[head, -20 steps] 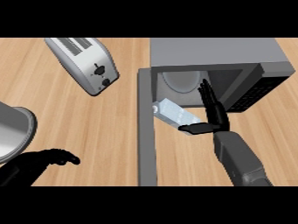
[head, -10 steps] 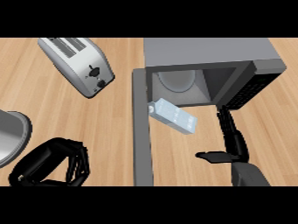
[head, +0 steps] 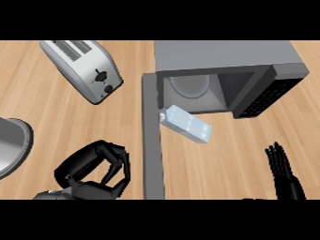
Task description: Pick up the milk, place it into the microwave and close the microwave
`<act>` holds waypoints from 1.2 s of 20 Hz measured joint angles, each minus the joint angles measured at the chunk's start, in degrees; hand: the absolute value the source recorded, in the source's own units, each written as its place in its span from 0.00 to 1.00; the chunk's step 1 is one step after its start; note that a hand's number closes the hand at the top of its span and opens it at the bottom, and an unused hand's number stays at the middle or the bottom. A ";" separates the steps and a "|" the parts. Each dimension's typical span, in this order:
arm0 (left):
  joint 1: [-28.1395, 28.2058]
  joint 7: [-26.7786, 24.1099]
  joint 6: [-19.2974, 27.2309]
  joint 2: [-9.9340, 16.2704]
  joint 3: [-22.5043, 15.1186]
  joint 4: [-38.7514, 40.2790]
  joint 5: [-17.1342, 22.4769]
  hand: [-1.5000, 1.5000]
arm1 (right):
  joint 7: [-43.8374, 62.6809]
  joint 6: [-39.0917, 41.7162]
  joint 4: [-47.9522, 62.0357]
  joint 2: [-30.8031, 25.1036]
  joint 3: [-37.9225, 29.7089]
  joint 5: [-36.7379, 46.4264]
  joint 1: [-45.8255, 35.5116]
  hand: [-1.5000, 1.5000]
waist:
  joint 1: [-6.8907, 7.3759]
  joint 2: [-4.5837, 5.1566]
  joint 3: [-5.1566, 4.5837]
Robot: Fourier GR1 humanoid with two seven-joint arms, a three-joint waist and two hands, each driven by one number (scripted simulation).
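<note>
While milk (head: 185,123) lies at microwave (head: 224,70) mouth | left robot hand (head: 93,168) clenched | right robot hand (head: 284,171) released | no readable writing

The counter (head: 65,131) looks like pale wood with a fine straight grain and a smooth, matt face, and the toaster (head: 83,69) has brushed, silvery metal sides with dark slots and black knobs. The microwave (head: 224,70) has a flat grey, matt shell like painted metal, a black control strip, and a dull grey door (head: 152,140); the milk (head: 185,123) carton looks pale, smooth and slightly glossy. The pot (head: 2,145) at the left edge appears as plain grey metal, and both hands, left (head: 93,169) and right (head: 284,174), look like glossy black plastic.
</note>
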 measured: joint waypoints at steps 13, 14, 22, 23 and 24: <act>-4.69 -6.63 21.85 0.23 -25.08 14.61 -2.17 1.00 | 8.38 9.34 -35.67 -4.74 4.00 -11.48 21.84 0.00 | 0.45 0.52 0.10; -5.33 -6.37 24.43 0.24 -27.58 15.22 -1.57 1.00 | 9.47 9.79 -38.16 -4.96 4.43 -12.44 22.71 0.00 | 0.43 0.54 0.11; -14.48 -4.65 45.50 0.91 -41.62 21.09 6.52 1.00 | 17.41 13.13 -54.48 -7.55 7.53 -18.25 27.42 0.00 | -0.55 0.95 0.10; -15.70 -4.72 47.84 1.03 -42.92 21.82 7.72 1.00 | 17.87 13.53 -55.83 -7.65 8.00 -18.65 27.76 0.00 | -0.84 1.02 0.09; -17.00 -4.46 49.92 1.20 -44.02 22.40 8.82 1.00 | 18.67 13.61 -57.66 -7.88 8.32 -18.97 28.10 0.00 | -1.13 1.09 0.09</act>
